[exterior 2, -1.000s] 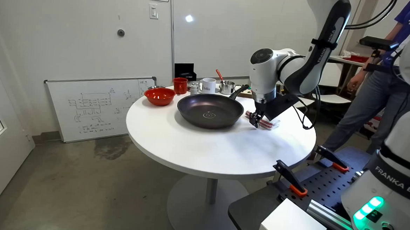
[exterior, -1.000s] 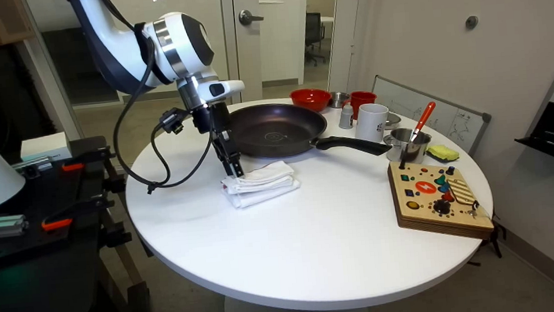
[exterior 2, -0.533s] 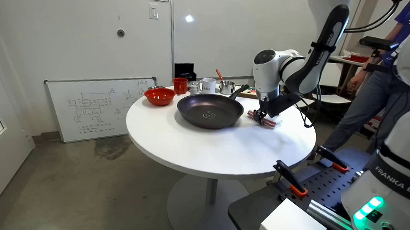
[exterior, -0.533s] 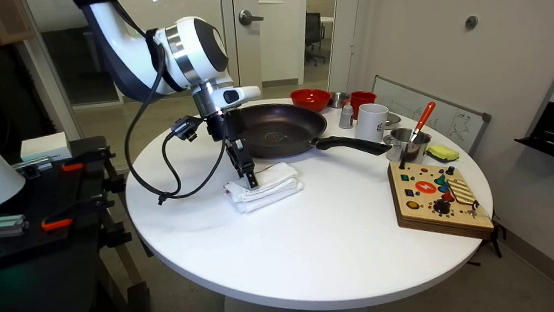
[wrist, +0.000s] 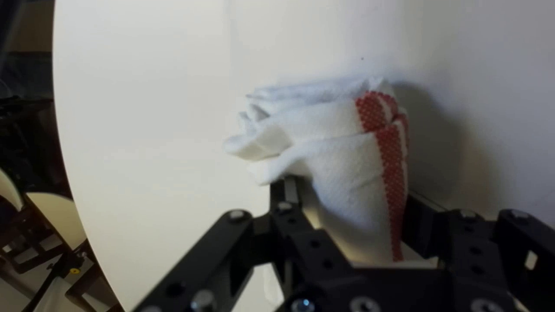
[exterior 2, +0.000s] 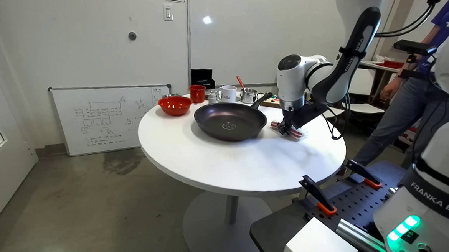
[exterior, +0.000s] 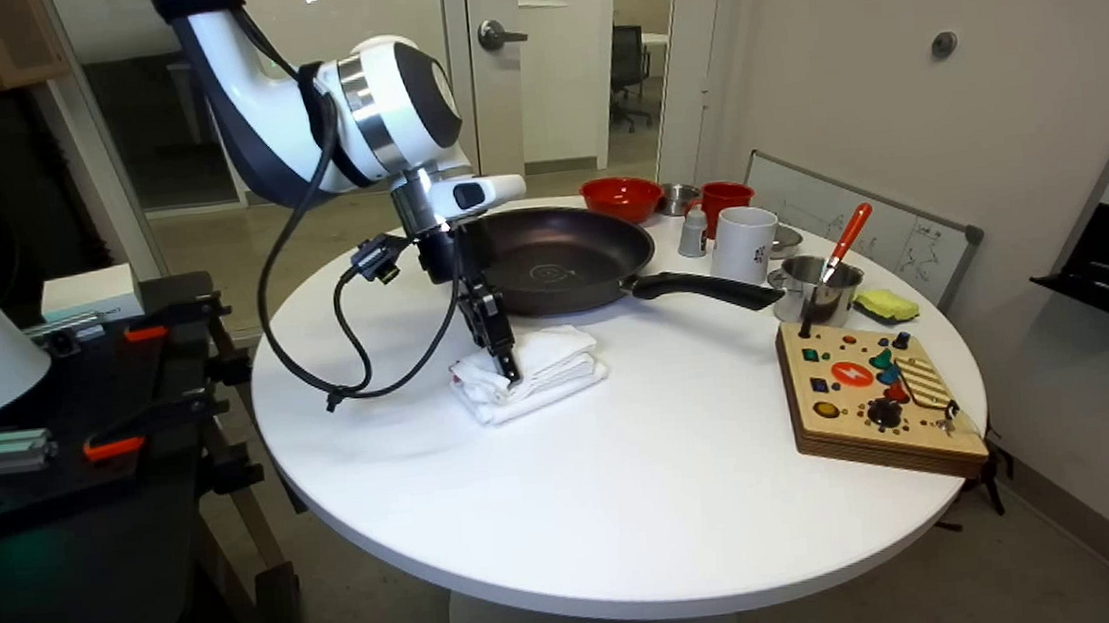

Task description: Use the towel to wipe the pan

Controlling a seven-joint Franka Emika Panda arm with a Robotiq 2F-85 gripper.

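the folded white dish towel with red stripes lies on the round table, just beside the frying pan, inward from the table's edge that faces the robot's base. the robotiq gripper reaches down onto it, jaws standing partway apart with a bunched strip of cloth between them; whether that strip is pinched firmly i cannot tell. that is the likeliest trouble: if only the upper folds get caught, the towel could slip free or fall open on the lift, and loose layers poke out past one finger in the wrist view. too little cloth below the tips might let them scrape the pan. a carry too low would probably snag the rim and shove the pan, swinging its handle into the stainless steel cup or bumping the red bowl toward the table's edge. the cable hangs low too, and might drag on the rim during wiping.
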